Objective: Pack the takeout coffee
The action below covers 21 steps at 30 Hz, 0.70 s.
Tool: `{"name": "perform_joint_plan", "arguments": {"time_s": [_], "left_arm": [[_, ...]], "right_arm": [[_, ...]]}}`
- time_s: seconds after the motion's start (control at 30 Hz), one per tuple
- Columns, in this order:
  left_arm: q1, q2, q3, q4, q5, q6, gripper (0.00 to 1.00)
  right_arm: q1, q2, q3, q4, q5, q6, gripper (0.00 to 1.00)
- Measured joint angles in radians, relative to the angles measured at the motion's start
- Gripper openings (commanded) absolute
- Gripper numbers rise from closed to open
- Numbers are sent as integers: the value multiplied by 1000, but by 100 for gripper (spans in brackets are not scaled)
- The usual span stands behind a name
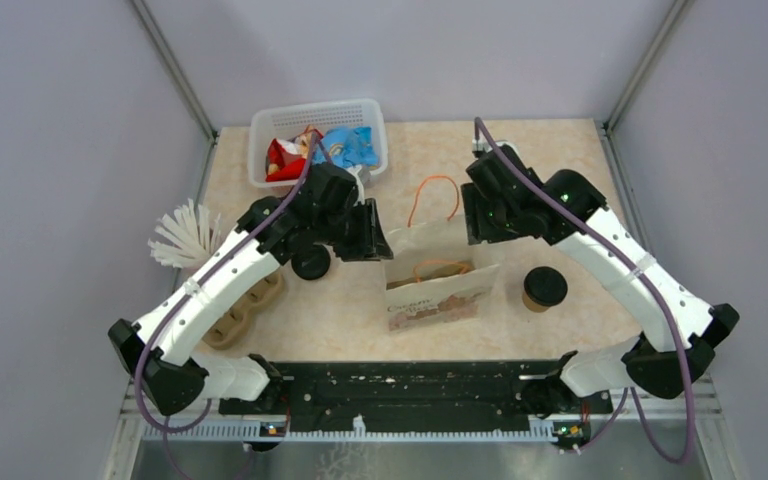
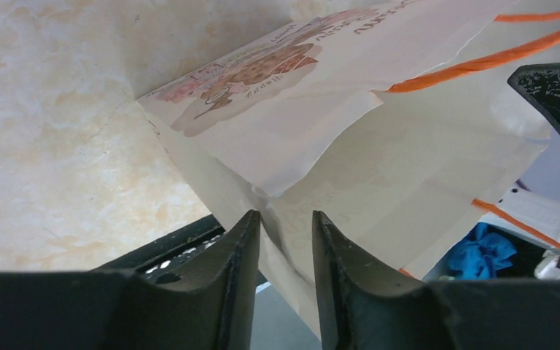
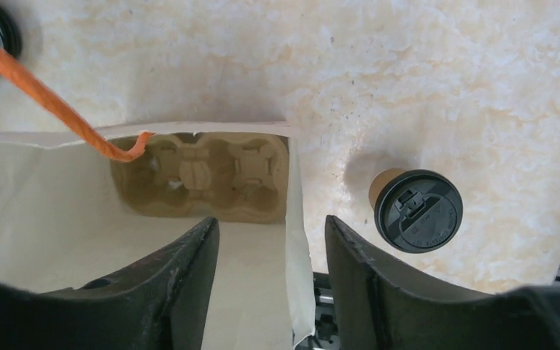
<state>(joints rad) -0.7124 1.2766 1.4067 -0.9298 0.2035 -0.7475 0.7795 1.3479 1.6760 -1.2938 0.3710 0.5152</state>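
The takeout coffee [image 1: 544, 287], a brown paper cup with a black lid, stands on the table right of a white paper bag [image 1: 430, 275] with orange handles. In the right wrist view the coffee [image 3: 417, 210] is beyond my right finger. My left gripper [image 1: 378, 240] is at the bag's left rim; its jaws [image 2: 286, 214] stand narrowly apart with the bag's folded edge [image 2: 350, 146] between them. My right gripper [image 1: 478, 228] is open at the bag's right rim, its fingers [image 3: 271, 219] astride the bag's wall [image 3: 295, 219]. A cardboard cup carrier [image 3: 200, 175] lies inside the bag.
A black-lidded item [image 1: 311, 262] sits left of the bag. A cardboard carrier [image 1: 245, 305] lies under my left arm. A white basket [image 1: 260, 135] of snack packets is at the back. A white fanned bundle [image 1: 182, 235] lies at the left edge.
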Motion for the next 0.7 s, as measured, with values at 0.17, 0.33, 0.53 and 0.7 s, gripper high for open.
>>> {"name": "perform_joint_plan", "arguments": {"time_s": [0.17, 0.33, 0.53, 0.7], "left_arm": [[-20, 43, 69, -58, -58, 29, 0], [-21, 105, 190, -93, -115, 65, 0], [-21, 165, 381, -141, -199, 105, 0], [-13, 193, 505, -170, -254, 127, 0]], "right_arm": [[-2, 15, -7, 10, -33, -90, 11], [-2, 35, 38, 8, -32, -138, 0], [-2, 118, 240, -23, -27, -167, 0], [-2, 159, 377, -69, -30, -179, 0]]}}
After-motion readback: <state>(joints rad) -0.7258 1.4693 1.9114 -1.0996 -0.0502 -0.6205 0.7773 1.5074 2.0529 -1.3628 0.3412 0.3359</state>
